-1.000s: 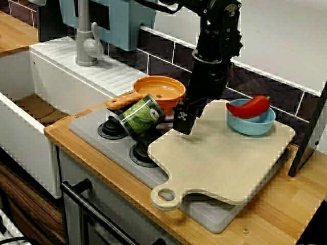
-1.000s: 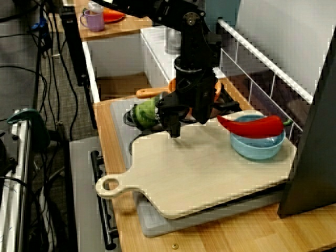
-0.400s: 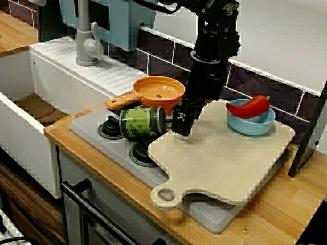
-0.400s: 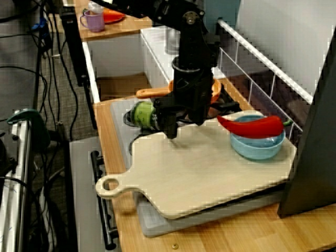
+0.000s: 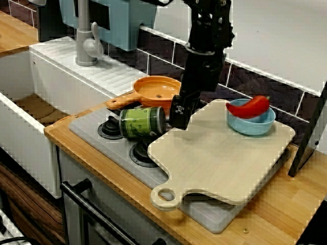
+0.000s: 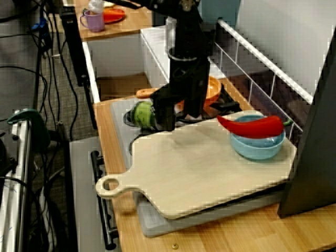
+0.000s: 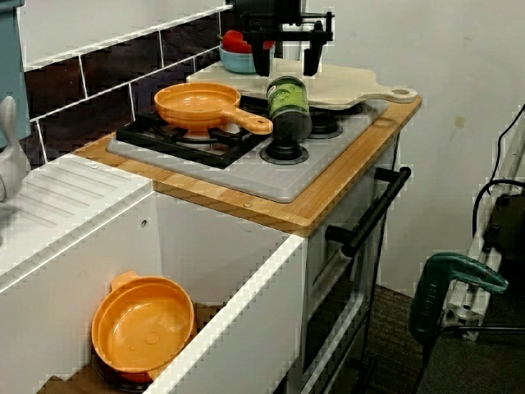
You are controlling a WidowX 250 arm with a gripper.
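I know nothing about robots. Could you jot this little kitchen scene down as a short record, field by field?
Gripper: gripper open, holding nothing
Nearest thing: green can, close beside the gripper, apparently not touching
Can's pose: on its side across the burners of the grey stove
Behind the can: orange pan on the stove
Board: cutting board lying partly over the stove
On the board: blue bowl with a red pepper across its rim
Sink: sink with an orange pot inside

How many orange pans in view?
2. Handled pan on the stove, next to the can; second pan down in the sink. Parts of the sink are hidden, so maybe more.
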